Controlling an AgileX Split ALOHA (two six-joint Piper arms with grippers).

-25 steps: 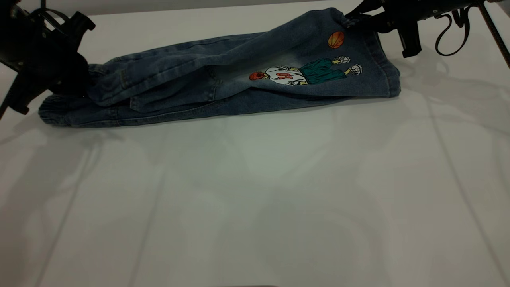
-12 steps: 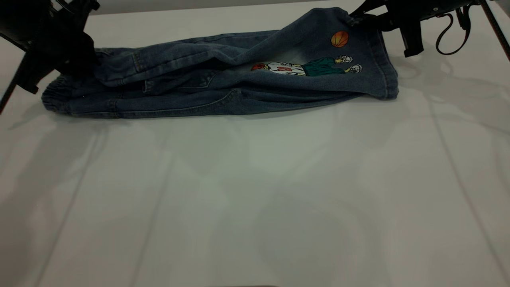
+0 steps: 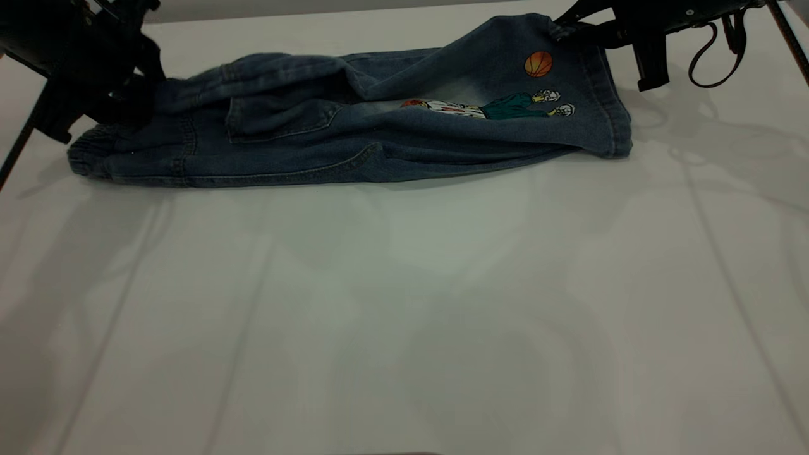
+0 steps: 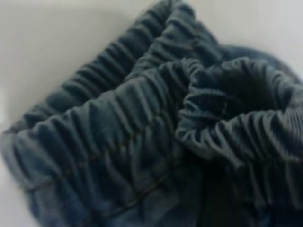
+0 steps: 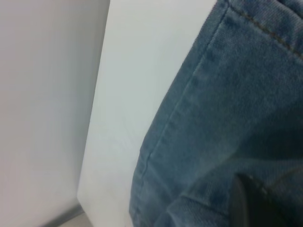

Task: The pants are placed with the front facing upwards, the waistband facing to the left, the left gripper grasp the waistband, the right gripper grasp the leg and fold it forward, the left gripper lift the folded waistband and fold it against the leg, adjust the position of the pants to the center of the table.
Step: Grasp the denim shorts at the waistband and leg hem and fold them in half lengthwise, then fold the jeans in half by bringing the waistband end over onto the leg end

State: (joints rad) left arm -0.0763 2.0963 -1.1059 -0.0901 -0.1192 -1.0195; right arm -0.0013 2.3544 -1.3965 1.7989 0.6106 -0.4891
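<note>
Exterior view: the blue denim child's pants (image 3: 354,126) lie along the far part of the plain white worktop (image 3: 404,303), gathered elastic waistband (image 3: 95,155) at the left end, the wide stitched-cuff leg (image 3: 537,101) with its cartoon basketball print at the right. The lengthwise fold looks done, since the printed reverse of the leg faces up over the lower layer. The fold of waistband against leg and the shift to the worktop's centre are, as I judge it, left to do; the pants sit far back, not centred.

The black left pincer (image 3: 120,104) is low at the waistband end, pressed into bunched denim and opening to let go of it; the left wrist view shows only puckered waistband folds close up. The black right pincer (image 3: 562,31) reaches in from the far right corner, its tips at the raised far corner of the leg, apparently pinching the cuff.
</note>
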